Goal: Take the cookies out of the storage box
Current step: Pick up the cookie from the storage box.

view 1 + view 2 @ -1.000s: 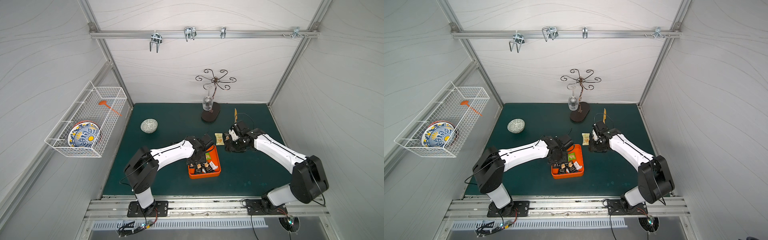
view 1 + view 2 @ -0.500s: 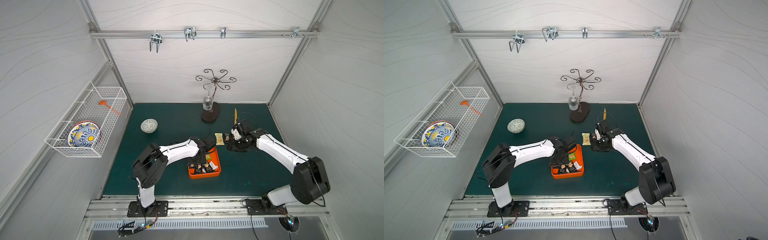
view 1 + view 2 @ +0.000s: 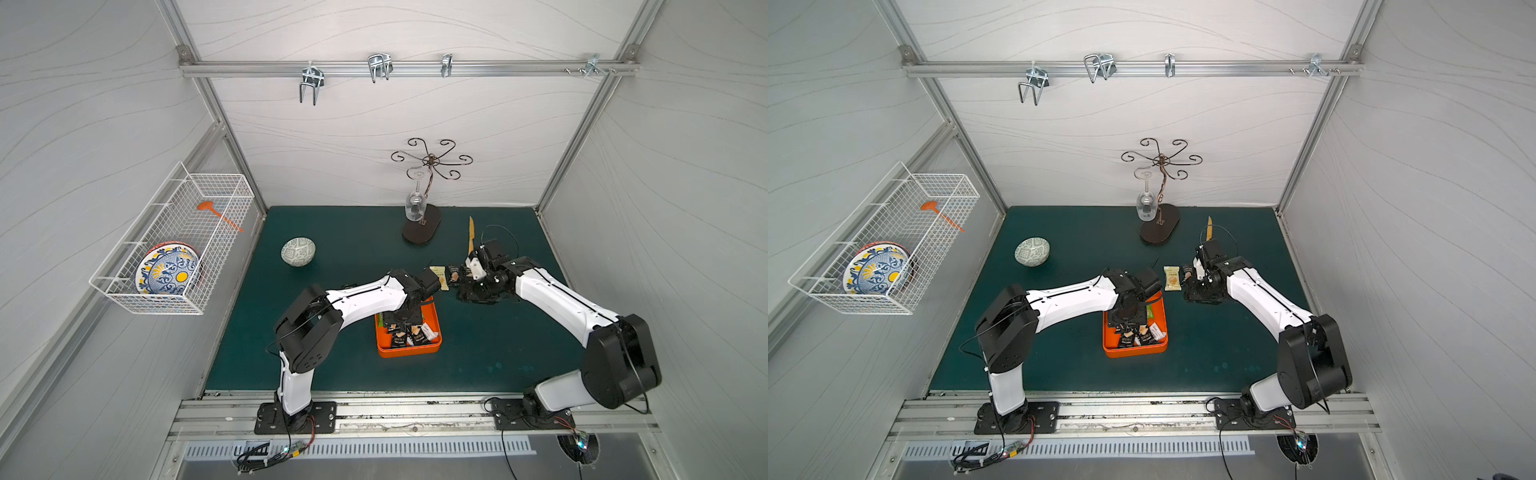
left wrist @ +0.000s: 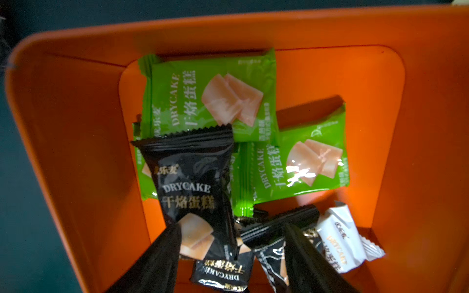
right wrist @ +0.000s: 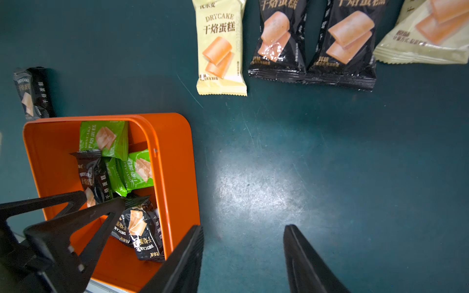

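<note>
Inside the storage box (image 4: pixel 76 126), between the fingers of the half-open left claw (image 4: pixel 231 225), gripping nothing: a black packet (image 4: pixel 195 177) atop the other cookies (image 4: pixel 215 96). Light, crinkly, slippery, probably brittle inside. Best pinched gently across the narrow middle. Right claw (image 5: pixel 243 227) parted and empty above bare tabletop (image 5: pixel 253 177), near packets (image 5: pixel 220 50) laid out.
</note>
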